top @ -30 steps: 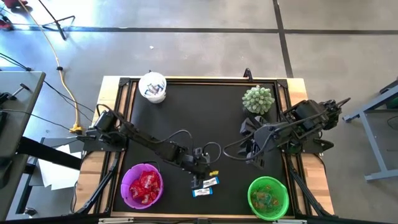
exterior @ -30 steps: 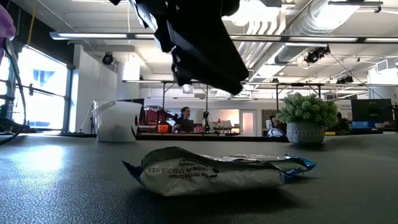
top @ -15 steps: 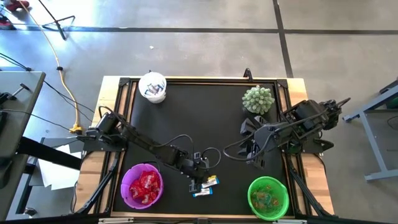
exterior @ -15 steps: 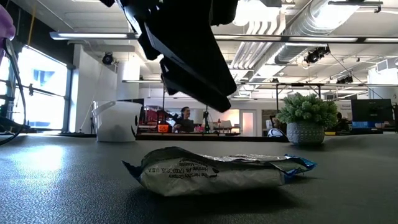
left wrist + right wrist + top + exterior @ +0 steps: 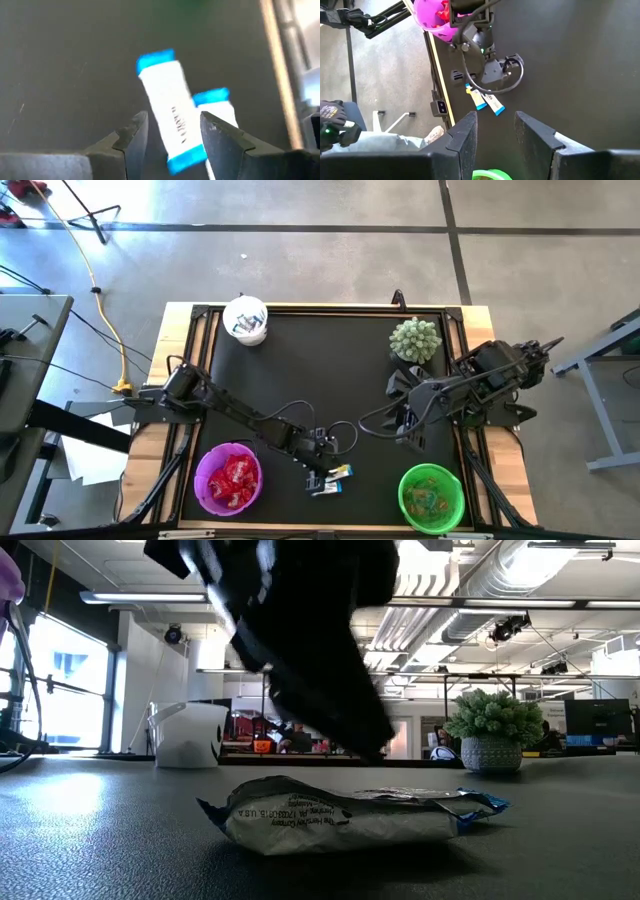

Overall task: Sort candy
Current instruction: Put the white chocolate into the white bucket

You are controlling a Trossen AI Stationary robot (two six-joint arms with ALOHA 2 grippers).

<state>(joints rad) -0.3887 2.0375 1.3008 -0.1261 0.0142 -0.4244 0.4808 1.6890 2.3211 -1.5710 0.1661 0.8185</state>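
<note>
Left gripper [image 5: 172, 135] low over two blue-and-white candy bars [image 5: 331, 478] lying side by side on the black worktop [image 5: 330, 380], near its front edge, between the purple bowl [image 5: 228, 478] of red candy and the green bowl [image 5: 431, 497]. The fingers [image 5: 131, 135] stand wide apart and straddle one bar [image 5: 170, 112]; nothing is held. The second bar [image 5: 218, 106] lies just beside the first, partly behind one finger.

Right gripper [image 5: 492, 132] waits above the right side of the worktop, near the potted plant [image 5: 415, 339], its fingers parted around nothing. A white cup [image 5: 245, 320] stands at the far left.

Likely faults from this position:
- The two bars lie so close that a closing finger may land on the neighbour, pinching both or flicking one toward the near edge.
- The straddled bar sits at an angle between the fingers; a grip near its end could let it swivel and drop in transit.
- The smooth wrapper may slide on the worktop instead of being caught.
</note>
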